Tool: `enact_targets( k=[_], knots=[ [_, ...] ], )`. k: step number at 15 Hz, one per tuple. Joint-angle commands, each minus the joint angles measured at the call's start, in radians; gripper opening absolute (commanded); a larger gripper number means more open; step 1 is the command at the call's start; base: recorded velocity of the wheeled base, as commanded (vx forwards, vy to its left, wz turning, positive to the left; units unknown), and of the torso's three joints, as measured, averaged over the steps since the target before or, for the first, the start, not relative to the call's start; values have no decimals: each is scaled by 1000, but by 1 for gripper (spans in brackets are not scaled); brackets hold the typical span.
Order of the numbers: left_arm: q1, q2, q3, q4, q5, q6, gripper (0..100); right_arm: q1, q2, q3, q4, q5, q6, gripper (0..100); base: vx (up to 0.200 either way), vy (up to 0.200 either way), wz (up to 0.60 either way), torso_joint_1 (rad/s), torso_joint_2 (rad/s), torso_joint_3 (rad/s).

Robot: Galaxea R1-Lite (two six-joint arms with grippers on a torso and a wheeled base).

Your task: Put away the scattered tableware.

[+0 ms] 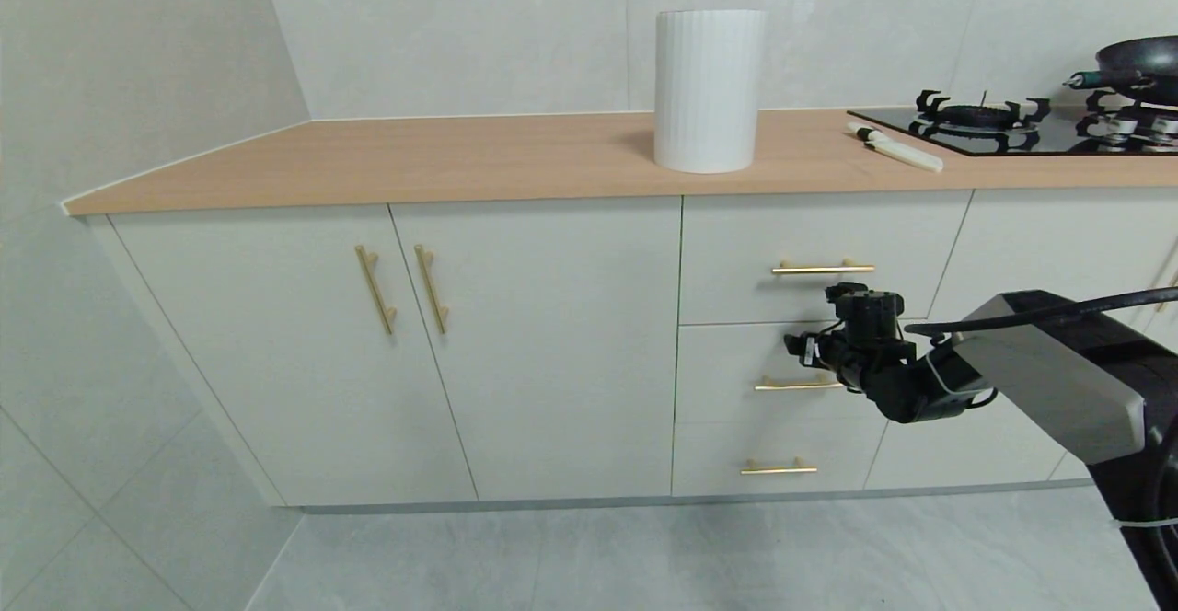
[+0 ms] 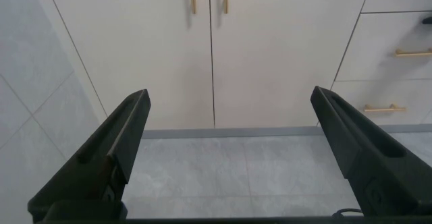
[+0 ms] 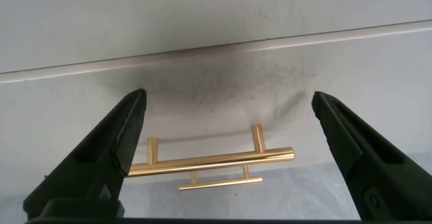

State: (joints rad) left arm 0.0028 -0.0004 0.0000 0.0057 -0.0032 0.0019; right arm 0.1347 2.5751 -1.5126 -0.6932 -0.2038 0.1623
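Note:
A long pale utensil (image 1: 895, 147) with a dark end lies on the wooden countertop (image 1: 414, 158), just left of the stove. A tall white ribbed container (image 1: 707, 91) stands upright mid-counter. My right gripper (image 1: 824, 340) hangs open in front of the drawer stack, close to the middle drawer's gold handle (image 1: 797, 386). In the right wrist view that handle (image 3: 212, 162) sits between the spread fingers (image 3: 121, 143) of the gripper (image 3: 226, 116), not touched. My left gripper (image 2: 229, 102) is open and empty, held low and facing the double cabinet doors (image 2: 209, 48) and the floor.
A black gas hob (image 1: 1012, 128) with a dark pan (image 1: 1137, 59) fills the counter's right end. Three drawers with gold handles stand under the counter, top handle (image 1: 822, 268), bottom handle (image 1: 779, 469). Double doors (image 1: 405, 353) are to the left, a tiled wall beyond.

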Motion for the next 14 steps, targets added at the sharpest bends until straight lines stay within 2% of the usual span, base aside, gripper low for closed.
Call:
enact_targets(
  k=[1,3,5,6,7,9,10,11,12,14],
  knots=[
    [0,0,0,0,0,0,100,-9,-16,17,-2,-2,0,100,0,0,0,0,0,0],
    [0,0,0,0,0,0,100,-10,-127,134,-8,0,5,100,0,0,0,0,0,0],
    [0,0,0,0,0,0,100,-6,-335,356,-101,0,3,100,0,0,0,0,0,0],
    [0,0,0,0,0,0,100,-4,-394,416,-140,0,2,100,0,0,0,0,0,0],
    [0,0,0,0,0,0,100,-1,-575,581,-215,-5,-10,100,0,0,0,0,0,0],
    [0,0,0,0,0,1,100,17,-797,726,-223,-22,-29,100,0,0,0,0,0,0],
    [0,0,0,0,0,0,100,40,-1006,841,-223,-55,-41,100,0,0,0,0,0,0],
    [0,0,0,0,0,0,100,46,-1110,905,-220,-72,-56,100,0,0,0,0,0,0],
    [0,0,0,0,2,0,100,56,-1260,1020,-220,-97,-109,100,0,0,0,0,0,0],
    [0,0,0,0,0,0,100,46,-1540,1220,-218,-108,-294,100,0,0,0,0,0,0]
  ],
)
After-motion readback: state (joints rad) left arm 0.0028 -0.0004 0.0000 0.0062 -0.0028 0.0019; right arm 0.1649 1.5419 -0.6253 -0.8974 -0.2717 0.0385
